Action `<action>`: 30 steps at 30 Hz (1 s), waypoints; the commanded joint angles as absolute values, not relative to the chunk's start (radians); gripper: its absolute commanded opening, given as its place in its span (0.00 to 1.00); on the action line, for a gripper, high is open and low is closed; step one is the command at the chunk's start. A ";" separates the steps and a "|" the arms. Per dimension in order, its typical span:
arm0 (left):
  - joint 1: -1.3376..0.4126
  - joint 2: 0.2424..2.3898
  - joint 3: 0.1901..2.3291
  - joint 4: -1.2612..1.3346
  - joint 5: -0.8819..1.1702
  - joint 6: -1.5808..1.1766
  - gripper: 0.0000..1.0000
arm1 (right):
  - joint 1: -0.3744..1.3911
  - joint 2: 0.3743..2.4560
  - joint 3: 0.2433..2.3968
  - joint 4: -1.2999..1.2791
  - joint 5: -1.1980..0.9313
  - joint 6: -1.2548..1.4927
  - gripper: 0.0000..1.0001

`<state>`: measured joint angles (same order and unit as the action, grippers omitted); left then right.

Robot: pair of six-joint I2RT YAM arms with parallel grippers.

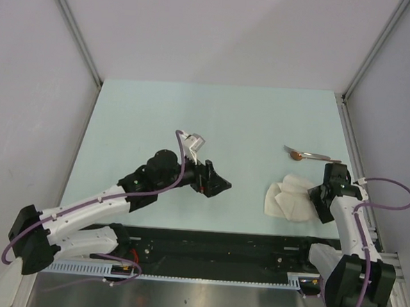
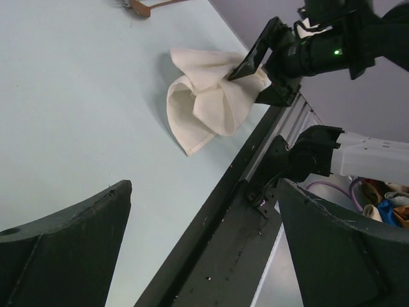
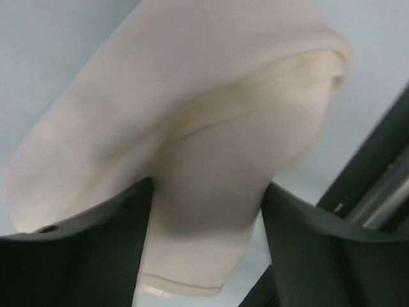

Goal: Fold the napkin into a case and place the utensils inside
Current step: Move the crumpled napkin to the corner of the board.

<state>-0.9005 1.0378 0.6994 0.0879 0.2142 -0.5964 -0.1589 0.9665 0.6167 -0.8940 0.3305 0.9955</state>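
The white napkin lies crumpled and loosely folded near the table's front right edge; it also shows in the left wrist view and fills the right wrist view. My right gripper is at the napkin's right side, its jaws apart with a fold of cloth between the fingers, not pinched. The spoon, with its coppery bowl and thin brown handle, lies behind the napkin and shows at the top of the left wrist view. My left gripper is open and empty, left of the napkin. No case is formed.
A black rail runs along the table's front edge, close under the napkin. Grey walls and aluminium posts bound the pale table. Coloured cables lie beyond the rail.
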 commanded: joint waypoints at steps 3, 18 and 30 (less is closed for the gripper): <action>-0.905 0.963 0.712 0.052 0.164 -0.563 1.00 | -0.060 0.959 0.577 -0.614 0.199 0.850 0.25; -0.896 0.874 0.772 -0.230 -0.207 -0.569 1.00 | 0.856 1.155 0.933 -0.408 0.133 0.717 0.00; -0.804 1.277 0.844 -0.414 -0.184 -0.666 1.00 | 0.601 1.058 0.644 -0.402 -0.093 0.520 0.93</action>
<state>-0.8280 1.1709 0.8219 -0.3298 -0.1886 -0.6136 0.6022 1.1141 0.7044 -0.4412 0.0475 0.5915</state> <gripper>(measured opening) 0.996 0.928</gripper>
